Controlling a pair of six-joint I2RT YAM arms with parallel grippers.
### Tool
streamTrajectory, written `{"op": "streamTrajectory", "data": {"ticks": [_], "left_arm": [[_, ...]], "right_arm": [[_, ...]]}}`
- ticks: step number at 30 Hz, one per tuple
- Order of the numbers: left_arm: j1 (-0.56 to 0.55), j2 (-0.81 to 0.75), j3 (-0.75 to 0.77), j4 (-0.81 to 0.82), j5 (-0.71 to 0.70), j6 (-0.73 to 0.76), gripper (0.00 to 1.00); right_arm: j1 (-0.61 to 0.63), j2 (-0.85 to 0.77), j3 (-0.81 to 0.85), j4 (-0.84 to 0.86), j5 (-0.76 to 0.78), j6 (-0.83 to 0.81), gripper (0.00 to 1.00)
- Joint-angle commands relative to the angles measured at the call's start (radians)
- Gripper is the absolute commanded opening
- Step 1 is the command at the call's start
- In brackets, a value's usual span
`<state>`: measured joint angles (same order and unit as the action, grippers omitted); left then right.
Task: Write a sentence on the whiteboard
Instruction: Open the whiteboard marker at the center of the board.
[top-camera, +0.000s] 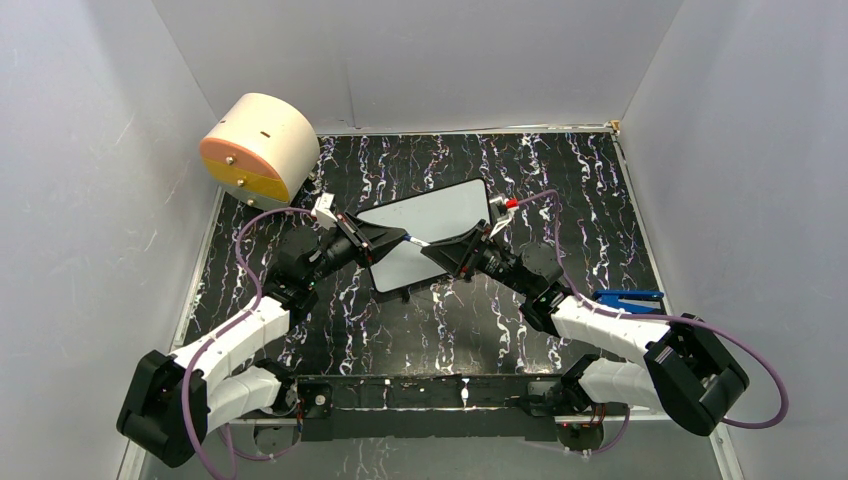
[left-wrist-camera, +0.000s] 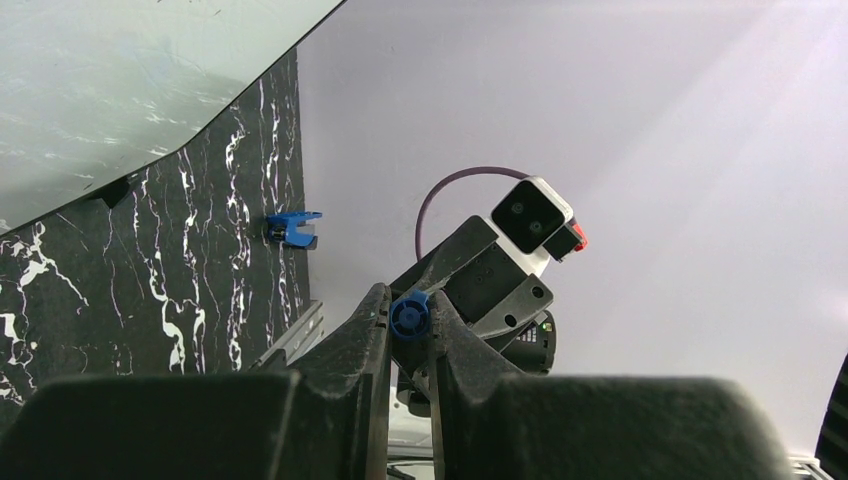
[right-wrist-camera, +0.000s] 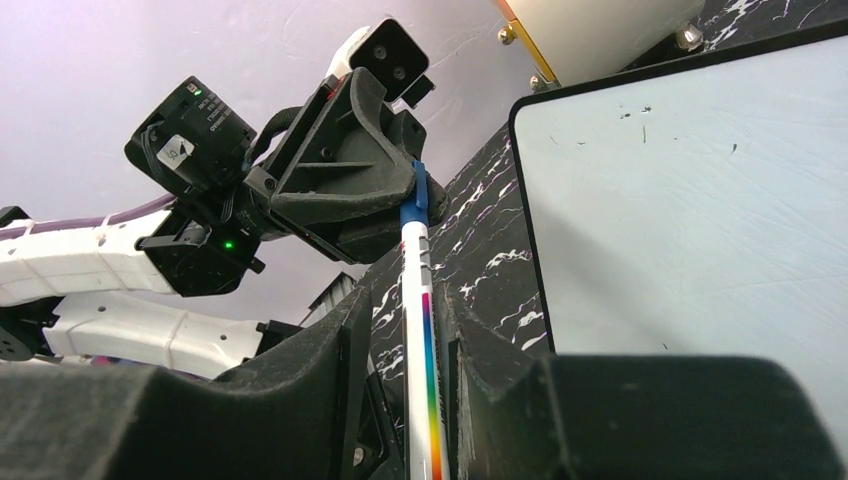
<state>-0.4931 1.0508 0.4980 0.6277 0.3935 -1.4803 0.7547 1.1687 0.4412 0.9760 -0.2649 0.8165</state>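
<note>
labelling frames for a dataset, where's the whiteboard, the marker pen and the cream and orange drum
small black-rimmed glossy whiteboard (top-camera: 435, 212), top external view, bare face
white rainbow-striped marker pen (right-wrist-camera: 420, 300), right wrist view, barrel
cream-and-orange cylindrical drum (top-camera: 270, 130), top external view, cream curved side

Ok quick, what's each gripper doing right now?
Left gripper: shut on the blue cap end of the marker.
Right gripper: jaws around the marker barrel; whether it grips firmly cannot be told.
</note>
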Motion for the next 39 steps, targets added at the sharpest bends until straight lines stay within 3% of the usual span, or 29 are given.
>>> {"op": "streamTrajectory", "data": {"ticks": [1,11,20,23,39], "left_arm": [[-0.001,0.001,0.023,0.009,0.033,0.027,0.00],[-0.001,0.009,0.048,-0.023,0.056,0.055,0.00],[-0.001,0.008,0.050,-0.031,0.049,0.077,0.00],[-0.001,0.003,0.046,-0.022,0.029,0.084,0.00],[0.010,-0.084,-0.021,0.066,-0.222,0.042,0.00]], "right_arm": [[-0.004,-0.021,0.011,0.082,-0.016,0.003,0.37],[-0.008,-0.020,0.010,0.082,-0.031,0.007,0.32],[-0.009,-0.026,0.004,0.060,-0.040,0.001,0.12],[-0.009,-0.039,0.001,0.044,-0.050,-0.010,0.00],[-0.009,-0.110,-0.084,0.030,-0.098,-0.052,0.00]]}}
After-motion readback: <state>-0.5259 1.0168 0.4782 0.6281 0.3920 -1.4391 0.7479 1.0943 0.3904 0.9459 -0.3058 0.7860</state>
